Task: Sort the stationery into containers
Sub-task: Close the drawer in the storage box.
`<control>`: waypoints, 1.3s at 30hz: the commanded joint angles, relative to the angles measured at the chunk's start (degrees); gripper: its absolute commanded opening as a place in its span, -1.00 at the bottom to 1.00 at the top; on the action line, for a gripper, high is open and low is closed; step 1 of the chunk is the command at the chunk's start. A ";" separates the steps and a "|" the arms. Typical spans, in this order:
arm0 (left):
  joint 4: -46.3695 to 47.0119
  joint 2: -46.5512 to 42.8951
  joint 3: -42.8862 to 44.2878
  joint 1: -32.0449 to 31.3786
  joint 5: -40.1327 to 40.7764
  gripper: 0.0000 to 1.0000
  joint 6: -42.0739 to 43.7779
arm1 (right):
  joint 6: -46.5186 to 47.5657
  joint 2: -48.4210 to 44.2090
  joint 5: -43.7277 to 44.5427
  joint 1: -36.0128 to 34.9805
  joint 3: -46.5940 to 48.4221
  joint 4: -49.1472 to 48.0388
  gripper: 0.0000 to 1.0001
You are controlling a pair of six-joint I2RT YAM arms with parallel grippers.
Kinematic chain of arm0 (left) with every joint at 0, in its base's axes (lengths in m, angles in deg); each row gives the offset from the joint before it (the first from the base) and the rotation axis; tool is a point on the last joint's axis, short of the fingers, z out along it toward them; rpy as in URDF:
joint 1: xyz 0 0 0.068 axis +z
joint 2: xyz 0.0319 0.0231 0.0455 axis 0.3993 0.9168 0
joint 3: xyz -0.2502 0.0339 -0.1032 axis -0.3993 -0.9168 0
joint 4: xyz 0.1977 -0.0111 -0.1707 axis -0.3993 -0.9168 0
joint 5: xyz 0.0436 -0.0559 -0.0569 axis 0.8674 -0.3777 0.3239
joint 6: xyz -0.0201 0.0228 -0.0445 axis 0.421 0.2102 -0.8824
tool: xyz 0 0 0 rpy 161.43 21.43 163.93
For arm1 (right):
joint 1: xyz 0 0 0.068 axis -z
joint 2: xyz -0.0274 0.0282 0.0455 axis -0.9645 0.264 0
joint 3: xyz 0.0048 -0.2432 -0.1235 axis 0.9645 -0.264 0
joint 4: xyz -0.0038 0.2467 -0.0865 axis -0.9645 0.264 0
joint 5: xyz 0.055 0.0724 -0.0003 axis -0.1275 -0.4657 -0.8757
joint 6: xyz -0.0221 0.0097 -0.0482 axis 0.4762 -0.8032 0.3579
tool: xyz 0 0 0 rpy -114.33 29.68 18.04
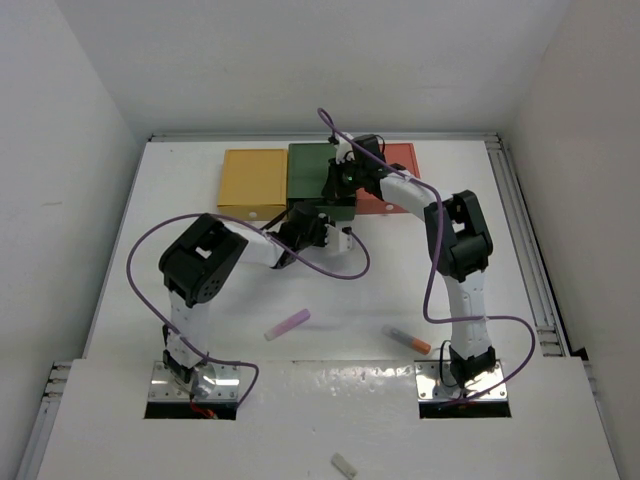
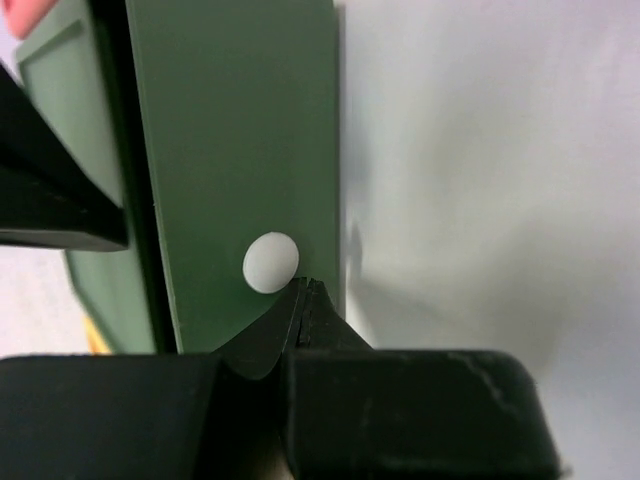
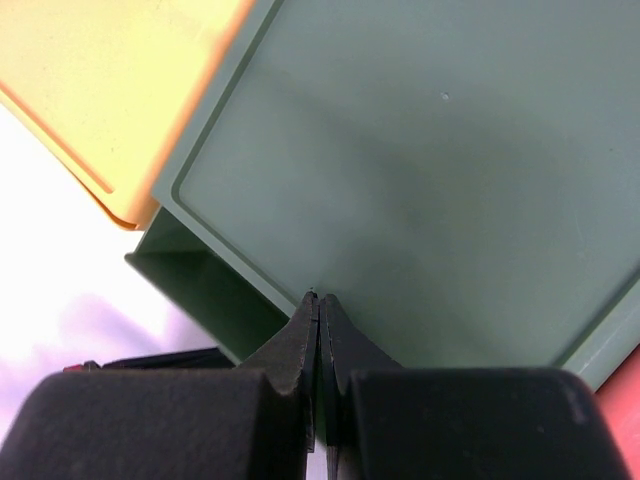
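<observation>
The left gripper, beyond the lilac stick and orange-tipped tube lying loose on the desk, was pinched fully closed and empty just beside the dark green box's white knob, while farther back the right gripper, likewise closed on nothing, sat at the edge of that box's top.

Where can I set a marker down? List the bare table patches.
Bare: between lilac stick and orange-tipped tube; left of yellow box; right of the right arm. Crowded: green box front, where left hand and right hand meet.
</observation>
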 commanded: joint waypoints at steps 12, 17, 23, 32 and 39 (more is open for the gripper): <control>17.80 2.71 -3.01 0.21 5.30 -1.00 7.30 | 0.17 -0.18 -0.50 0.06 0.35 5.25 -1.00; 19.92 4.12 -2.56 0.30 5.58 -1.00 8.00 | 0.17 -0.36 -0.50 0.06 0.00 5.16 -1.00; 23.08 5.44 -2.66 0.47 5.48 -1.00 9.85 | 0.09 -0.53 -0.58 -0.20 -0.62 4.98 -1.00; 24.31 5.28 -1.95 0.21 7.16 -1.00 9.32 | -0.18 -1.41 -0.41 -0.38 -0.97 4.90 -1.00; 23.61 -3.25 -7.39 -0.14 1.45 -0.33 2.74 | -1.76 -2.82 0.20 1.03 2.27 3.49 -0.80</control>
